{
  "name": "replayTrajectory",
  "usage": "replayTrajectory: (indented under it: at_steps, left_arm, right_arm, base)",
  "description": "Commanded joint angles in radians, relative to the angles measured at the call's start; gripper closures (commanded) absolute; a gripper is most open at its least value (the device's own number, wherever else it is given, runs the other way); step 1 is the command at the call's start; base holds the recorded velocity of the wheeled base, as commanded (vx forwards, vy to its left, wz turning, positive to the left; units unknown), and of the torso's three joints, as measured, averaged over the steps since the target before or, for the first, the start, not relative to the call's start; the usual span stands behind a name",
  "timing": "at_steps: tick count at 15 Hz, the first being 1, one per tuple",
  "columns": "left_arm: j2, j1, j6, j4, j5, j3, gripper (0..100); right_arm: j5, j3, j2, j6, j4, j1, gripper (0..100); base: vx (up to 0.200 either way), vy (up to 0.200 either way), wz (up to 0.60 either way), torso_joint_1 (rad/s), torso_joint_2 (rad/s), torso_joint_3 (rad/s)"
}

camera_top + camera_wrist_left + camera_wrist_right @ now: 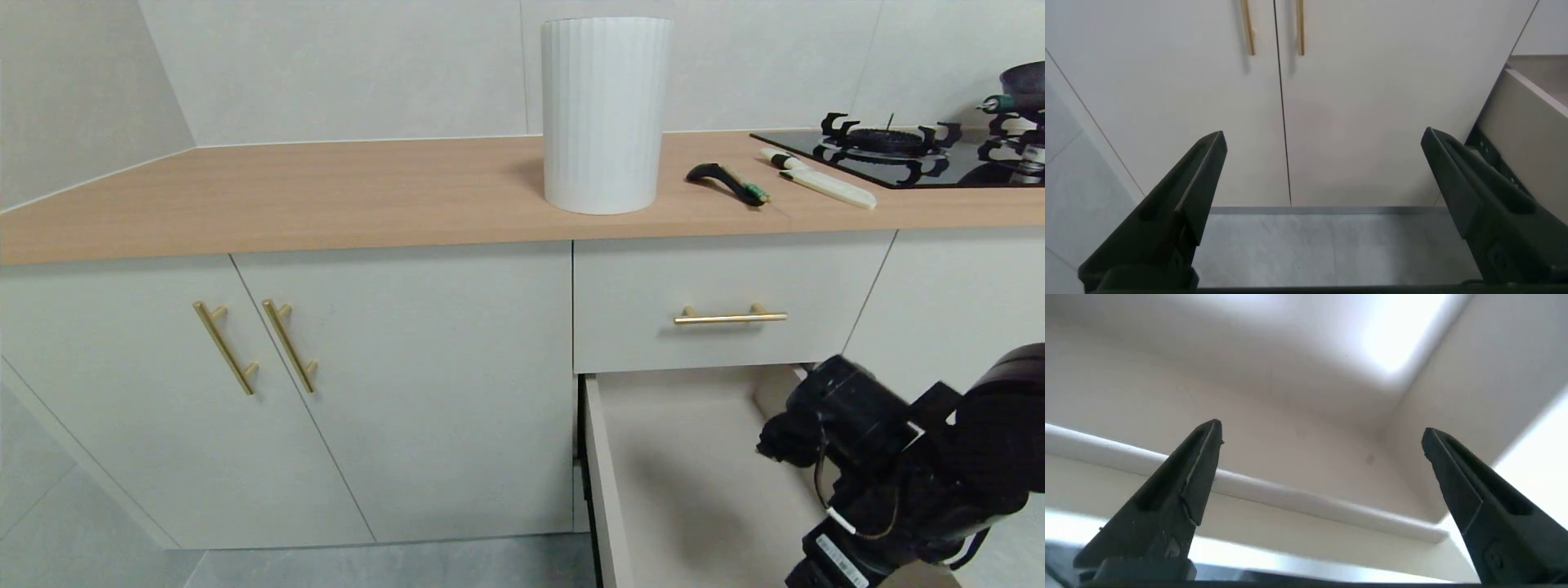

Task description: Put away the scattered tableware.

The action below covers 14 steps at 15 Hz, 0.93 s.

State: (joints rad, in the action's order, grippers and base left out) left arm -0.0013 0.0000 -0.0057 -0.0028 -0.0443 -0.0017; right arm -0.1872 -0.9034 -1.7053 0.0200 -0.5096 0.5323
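Note:
On the wooden countertop [326, 192] lie a black-handled utensil with a green tip [727, 181] and a white sheathed knife [820, 186], both to the right of a tall white ribbed canister [602, 114]. Below them the lower drawer [606, 465] is pulled out and its visible floor is bare. My right arm [882, 465] hangs over the drawer's right side. My right gripper [1319, 449] is open and holds nothing, facing an inner corner of the drawer. My left gripper [1323, 143] is open and holds nothing, low before the cabinet doors [1282, 98].
A black gas hob [890, 151] with a pan [1024, 82] occupies the counter's right end. Above the open drawer is a shut drawer with a gold handle [729, 317]. Two doors with gold handles [224, 347] stand to the left. Grey floor tiles [1315, 245] lie beneath.

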Motion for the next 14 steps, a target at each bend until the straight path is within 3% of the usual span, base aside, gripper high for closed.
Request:
replayTrajectory:
  at_steps: [1,3,4,11,14]
  left_arm:
    - [0.001,0.000,0.000,0.000,0.000,0.000,0]
    - [0.001,0.000,0.000,0.000,0.000,0.000,0]
    - [0.001,0.000,-0.002,0.000,0.000,0.000,0]
    - [0.001,0.000,-0.002,0.000,0.000,0.000,0]
    - [0.001,0.000,-0.002,0.000,0.000,0.000,0]
  right_arm:
    - [0.011,-0.232,0.131,-0.002,-0.122,-0.031,0]
    - [0.022,-0.437,0.142,0.000,-0.293,-0.063,0]
    - [0.023,-0.456,0.148,-0.002,-0.308,-0.080,0]
    - [0.020,-0.453,0.205,0.001,-0.257,-0.121,0]
    - [0.020,-0.451,0.205,0.001,-0.248,-0.123,0]
  base:
    - [0.000,0.000,0.00,0.000,0.00,0.000]
    - [0.000,0.000,0.00,0.000,0.00,0.000]
    - [0.000,0.000,0.00,0.000,0.00,0.000]
    - [0.000,0.000,0.00,0.000,0.00,0.000]
    - [0.000,0.000,0.00,0.015,-0.19,-0.260]
